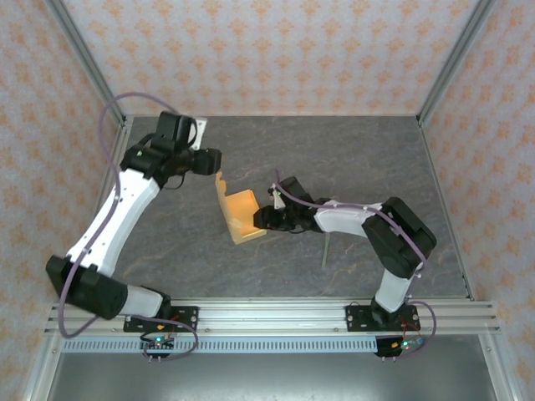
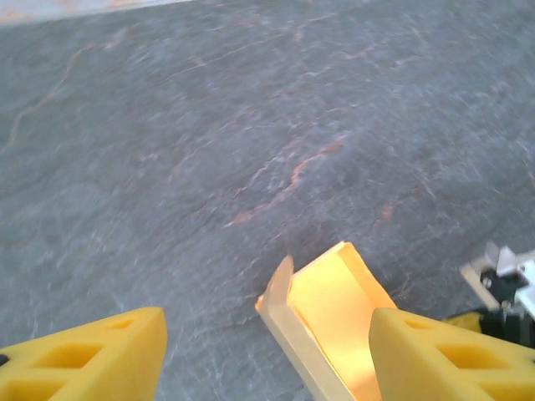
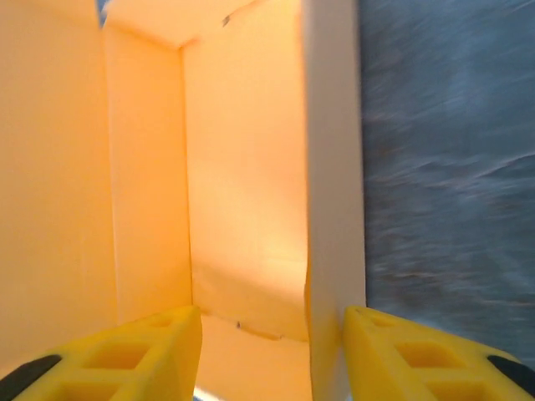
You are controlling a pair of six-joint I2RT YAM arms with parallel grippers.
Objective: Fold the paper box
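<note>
A: Nearest the lens on the R wrist cam: right gripper (image 3: 272, 326), yellow fingers (image 3: 134, 355) at the bottom edge. State?

B: Parted, medium gap. The paper box (image 3: 242, 192) is right in front, its inside facing the cam. One upright wall edge stands between the fingers, close by one of them. Can't tell if it's touching.

A: L side?

B: Left gripper (image 2: 267, 334) has its fingers (image 2: 92, 355) spread wide, nothing gripped. The box sits just past the tips, nearer one finger than the other, inside lit orange.

A: Top cam?

B: Box approx in the middle of the table (image 1: 359, 150), partly folded, walls up, resting on the grey surface. R gripper is at its right side, tips at the opening. L gripper is beyond it to the left, near but apart.

A: Anything else?

B: Thin greenish stick (image 1: 325, 249) lying by the R arm, apart from the box. Alu rail (image 1: 276, 313) w/ both bases along the near edge.
</note>
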